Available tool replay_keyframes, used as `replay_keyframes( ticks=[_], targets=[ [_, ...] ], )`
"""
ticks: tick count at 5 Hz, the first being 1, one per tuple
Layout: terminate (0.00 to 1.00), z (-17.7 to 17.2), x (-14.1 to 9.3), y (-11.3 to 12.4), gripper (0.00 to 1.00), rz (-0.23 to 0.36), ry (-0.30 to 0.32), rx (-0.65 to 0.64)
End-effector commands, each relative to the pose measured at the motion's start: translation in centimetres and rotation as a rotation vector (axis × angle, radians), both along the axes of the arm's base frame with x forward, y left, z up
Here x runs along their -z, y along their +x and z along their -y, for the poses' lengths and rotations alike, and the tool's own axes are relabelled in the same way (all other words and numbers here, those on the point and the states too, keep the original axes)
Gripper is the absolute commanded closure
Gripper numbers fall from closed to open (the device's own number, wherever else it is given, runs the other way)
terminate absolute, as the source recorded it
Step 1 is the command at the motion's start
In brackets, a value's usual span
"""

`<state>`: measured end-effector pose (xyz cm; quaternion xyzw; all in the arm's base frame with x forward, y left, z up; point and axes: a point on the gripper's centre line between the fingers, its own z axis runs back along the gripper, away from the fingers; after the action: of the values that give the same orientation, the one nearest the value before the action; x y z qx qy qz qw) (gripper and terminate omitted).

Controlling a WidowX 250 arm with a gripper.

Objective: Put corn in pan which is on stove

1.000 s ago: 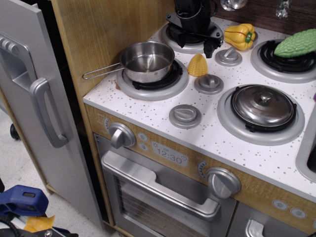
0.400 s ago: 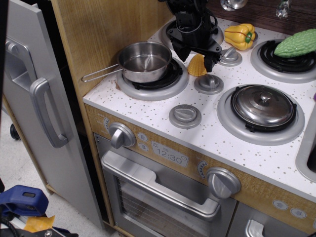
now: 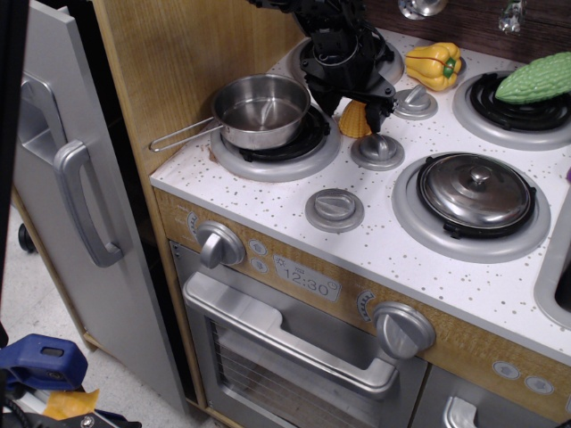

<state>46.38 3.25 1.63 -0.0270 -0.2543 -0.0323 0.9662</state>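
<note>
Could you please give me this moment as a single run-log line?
phase: reaching for corn | gripper: over corn, fingers either side, grasp unclear | pan: empty, on front-left burner | corn: on stove top beside pan

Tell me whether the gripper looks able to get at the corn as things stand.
Probably yes. The gripper hangs right over the corn, its fingers apart on either side. The pan sits to one side, nothing between them.

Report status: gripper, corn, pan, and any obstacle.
Gripper over corn, jaws open around it. Corn on stove top, unlifted. Pan empty on front-left burner. Path clear.
</note>
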Motion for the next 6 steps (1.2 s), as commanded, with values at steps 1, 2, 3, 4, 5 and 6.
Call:
replay_keyframes(
  ticks=[1, 2, 3, 4, 5, 6],
  targets=[
    [0.0, -0.6, -1.7, 1.6, 1.0, 0.068, -0.007, 0.009],
    [0.0, -0.5, -2.6, 1.9, 1.0, 0.064, 0.001, 0.014],
    [0.0, -1.0, -5.2, 1.7, 1.0, 0.052, 0.07, 0.016],
    [0.0, -2.3, -8.2, 1.7, 1.0, 0.059, 0.163, 0.059],
    [0.0, -3.0, -9.5, 1.6, 1.0, 0.037, 0.178, 0.063],
    [0.0, -4.0, -10.8, 0.5, 1.0, 0.031, 0.208, 0.044]
  ],
)
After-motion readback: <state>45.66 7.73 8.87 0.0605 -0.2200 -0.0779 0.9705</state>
